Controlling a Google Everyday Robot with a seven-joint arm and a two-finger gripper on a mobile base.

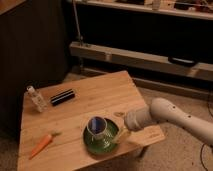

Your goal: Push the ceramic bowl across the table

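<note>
Sitting near the front edge of the table, the ceramic bowl has a small white cup inside it. The gripper is at the bowl's right rim, maybe touching it. I cannot tell if it is open or closed. A fast push could tip the cup over. A push toward the front edge could drop the bowl. The carrot lies to the left and could get bumped.

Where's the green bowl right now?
In the camera view, the ceramic bowl sits near the table's front edge, holding a small cup; the gripper is at its right rim and a carrot lies to its left.
</note>
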